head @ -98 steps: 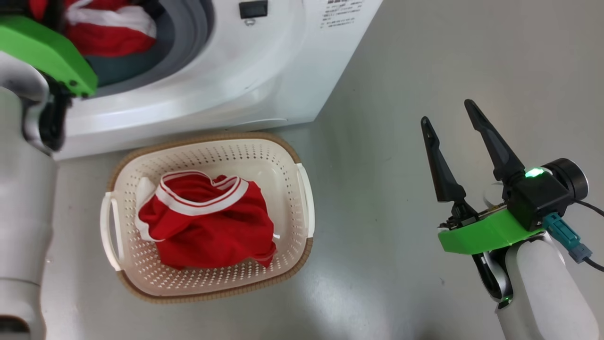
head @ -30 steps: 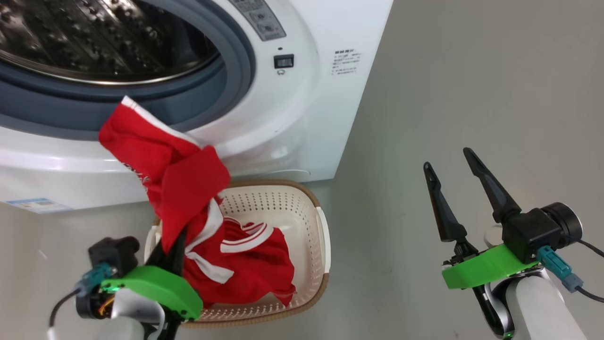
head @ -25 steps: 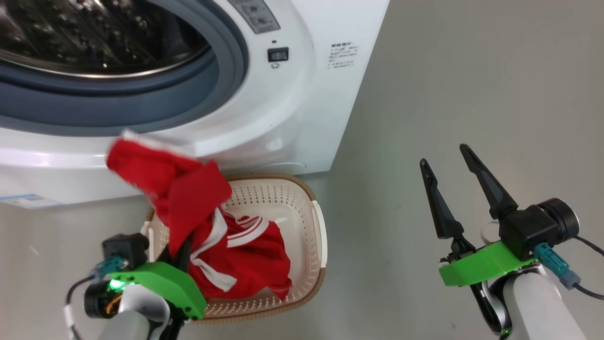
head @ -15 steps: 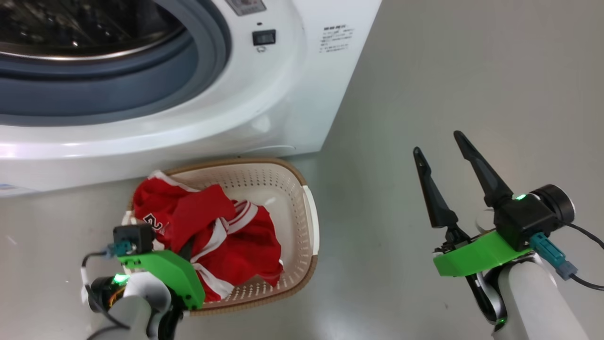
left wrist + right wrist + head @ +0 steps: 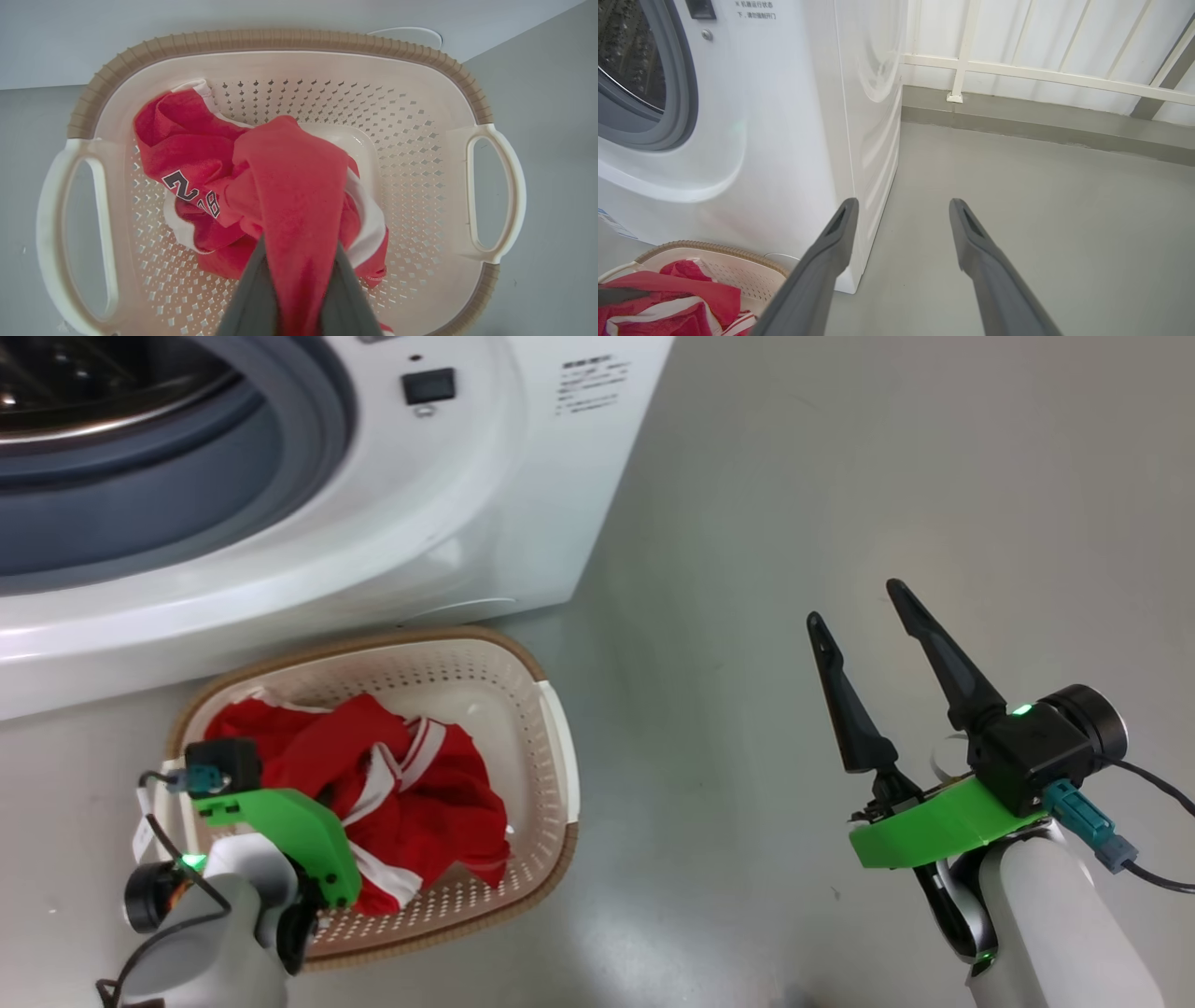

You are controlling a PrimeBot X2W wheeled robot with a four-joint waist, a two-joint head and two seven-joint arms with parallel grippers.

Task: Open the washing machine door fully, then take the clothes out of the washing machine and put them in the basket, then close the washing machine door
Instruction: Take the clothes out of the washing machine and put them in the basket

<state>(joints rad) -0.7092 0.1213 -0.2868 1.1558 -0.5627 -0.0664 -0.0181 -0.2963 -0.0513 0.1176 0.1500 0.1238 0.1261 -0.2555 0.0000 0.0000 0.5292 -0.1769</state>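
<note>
Head view: left claw (image 5: 299, 242) pinching clothes (image 5: 196, 158) inside basket (image 5: 280, 39); right claw (image 5: 854, 600) spread wide, empty.

From the head we look steeply down; left wrist, close over the basket (image 5: 280, 39); right wrist, low, facing the washing machine (image 5: 784, 116). All share the basket.

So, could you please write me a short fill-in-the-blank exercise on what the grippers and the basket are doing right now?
1. The left gripper is shut on a ____ garment above the basket.
2. The right gripper is ____ and holds nothing.
3. The basket stands on the floor in front of the white ____.

Missing words: red; open; washing machine.
</note>
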